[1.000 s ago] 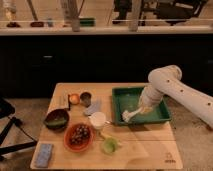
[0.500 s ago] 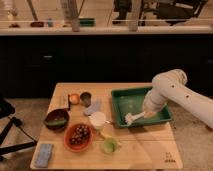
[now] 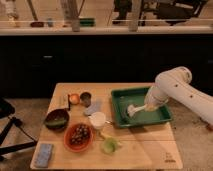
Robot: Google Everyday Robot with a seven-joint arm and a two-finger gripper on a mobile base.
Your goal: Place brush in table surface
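The brush (image 3: 133,110) has a whitish round head and a pale handle that runs up to the right into my gripper (image 3: 148,104). The gripper is at the end of the white arm (image 3: 172,87), which reaches in from the right. The gripper is shut on the brush handle and holds the brush tilted, head down, over the inside of the green tray (image 3: 118,111). The tan wooden table surface (image 3: 142,150) spreads under the tray, with a small dark mark (image 3: 170,161) at its near right corner.
A white cup (image 3: 97,120) stands left of the tray. A red bowl of dark pieces (image 3: 79,136), a dark bowl (image 3: 56,119), an orange (image 3: 74,98), a small metal cup (image 3: 85,96), a grey cloth (image 3: 93,106), a green item (image 3: 110,145) and a blue sponge (image 3: 44,154) lie on the left half.
The arm has shifted slightly and the brush head has risen a little above the tray floor. The other objects have not moved.
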